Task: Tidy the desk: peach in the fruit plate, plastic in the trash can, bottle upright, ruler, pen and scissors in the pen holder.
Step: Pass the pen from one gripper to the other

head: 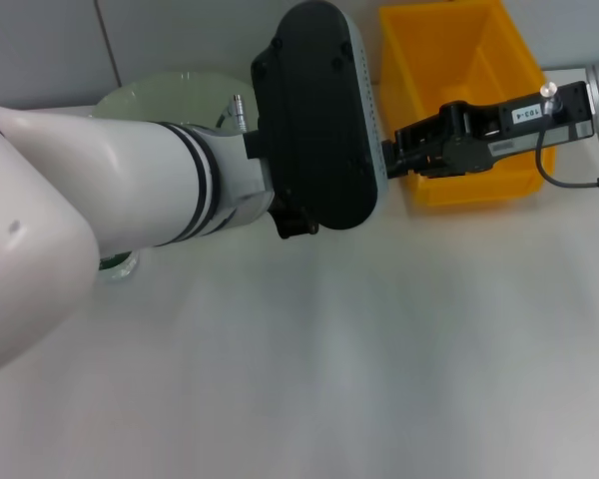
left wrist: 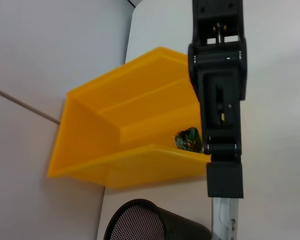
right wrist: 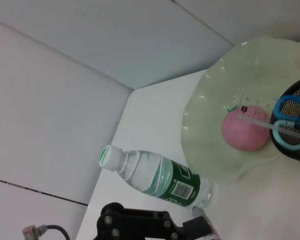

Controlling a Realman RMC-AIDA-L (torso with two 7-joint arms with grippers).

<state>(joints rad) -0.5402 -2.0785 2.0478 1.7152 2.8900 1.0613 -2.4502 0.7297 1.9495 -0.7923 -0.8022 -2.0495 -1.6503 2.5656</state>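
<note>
Right fingers (left wrist: pixel 224 181) closing, near mesh pen holder (left wrist: pixel 140 222).

Peach (right wrist: pixel 244 131) in fruit plate (right wrist: pixel 210 95) (pale green), bottle (right wrist: pixel 155 176) upright

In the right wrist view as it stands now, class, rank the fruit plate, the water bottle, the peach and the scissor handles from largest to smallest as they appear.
1. Fruit plate, clearly the largest.
2. Water bottle, standing upright.
3. Peach and blue scissor handles: they look about alike, and the scissors may sit nearer the camera, so I will not rank them.
</note>
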